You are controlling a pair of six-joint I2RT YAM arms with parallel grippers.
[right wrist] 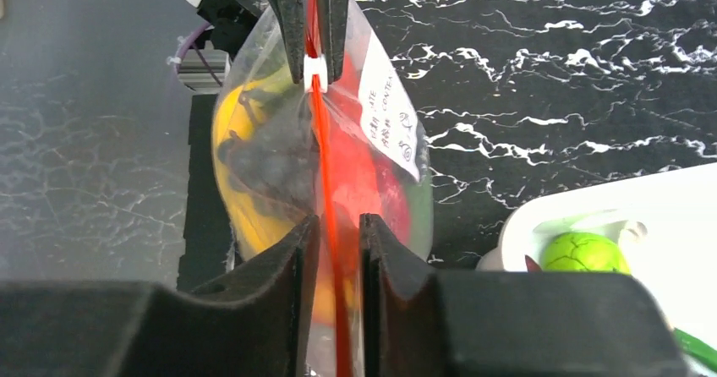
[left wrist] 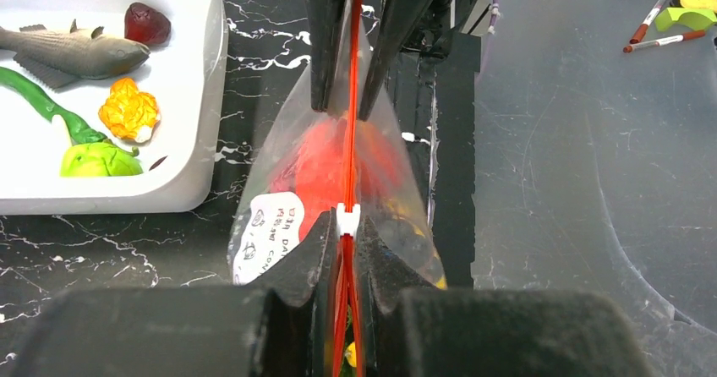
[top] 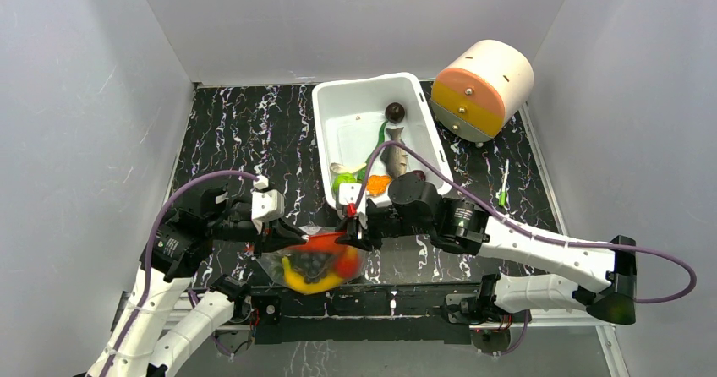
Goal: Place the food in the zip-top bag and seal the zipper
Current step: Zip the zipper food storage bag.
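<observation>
**Bag Slung Between Two Grippers, Zipper Not Yet Run**

Far left: forearm low, angled in from the near-left corner, wrist turned inward. Clamped tight in the left gripper (top: 292,233), the left end of the zipper (left wrist: 352,132), right at the white slider (right wrist: 314,71); nothing else held.

Centre: hung mouth-up over the near edge of the table (top: 245,132), the zip-top bag (top: 317,267), sagging below the strip. Packed inside, a yellow banana (right wrist: 228,115), dark grapes (right wrist: 254,170) and a red piece (right wrist: 363,183).

Worth fixing on: strip stretched straight from one gripper to the other, long axis left to right, roughly along the near edge. Slider hard against the left fingers, apart from the right ones. Probably calls for travel along that line, not across it; cannot tell whether sealed yet.

Right of centre: right gripper (top: 351,233) astride the strip's right part, jaws slightly parted, no evident pinch. Forearm stretched leftward, elbow far out right.

Behind, right: white bin (top: 365,82) with a fish (top: 397,157) and lime (top: 342,180) inside, probably not meant for the bag.
</observation>
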